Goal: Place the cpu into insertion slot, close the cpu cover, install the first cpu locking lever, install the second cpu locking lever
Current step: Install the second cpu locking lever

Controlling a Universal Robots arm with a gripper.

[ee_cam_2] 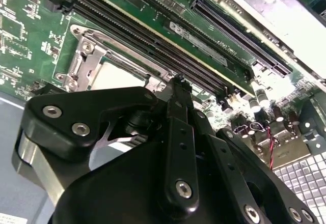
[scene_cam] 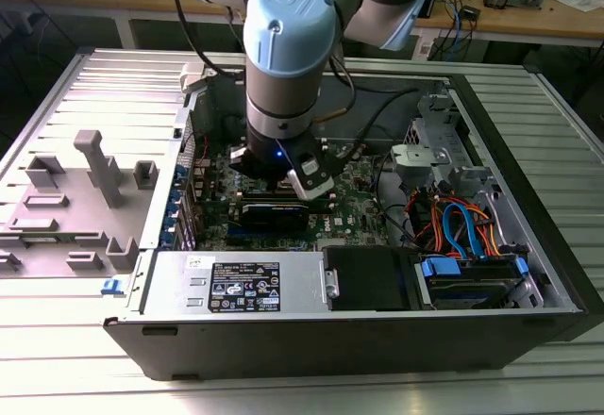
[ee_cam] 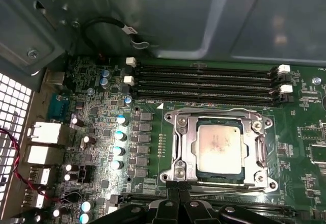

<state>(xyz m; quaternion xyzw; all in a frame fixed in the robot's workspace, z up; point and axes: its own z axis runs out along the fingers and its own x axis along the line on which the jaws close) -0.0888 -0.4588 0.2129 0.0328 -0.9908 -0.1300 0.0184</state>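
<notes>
In the first wrist view the gripper (ee_cam: 179, 203) sits at the bottom centre of the frame, its two black fingertips pressed together with nothing between them, tips resting just at the near edge of the socket frame. In the second wrist view the same gripper (ee_cam_2: 175, 89) fills the lower half, its slim finger reaching up to the corner of the socket. It appears placed there to work the latch hardware along that edge rather than to carry anything, judging from the empty closed fingers.

Just beyond the fingertips, lower right of centre in the first wrist view, lies the cpu (ee_cam: 219, 143), one chip, flat and seated in the insertion slot (ee_cam: 191, 159). The cpu cover (ee_cam: 182, 130) lies down around it, its square window framing the metal top, so the chip seems already placed and the cover lowered. Whether both locking levers are hooked home cannot be told; a thin wire bar runs along the near edge.

Farther up the frame run four long memory slots (ee_cam: 204, 84), parallel and empty, above the socket.

In the exterior view, the arm (scene_cam: 288, 57) plunges straight down at the upper centre into the open computer case (scene_cam: 283, 340), one case lying on its side on the table.
</notes>
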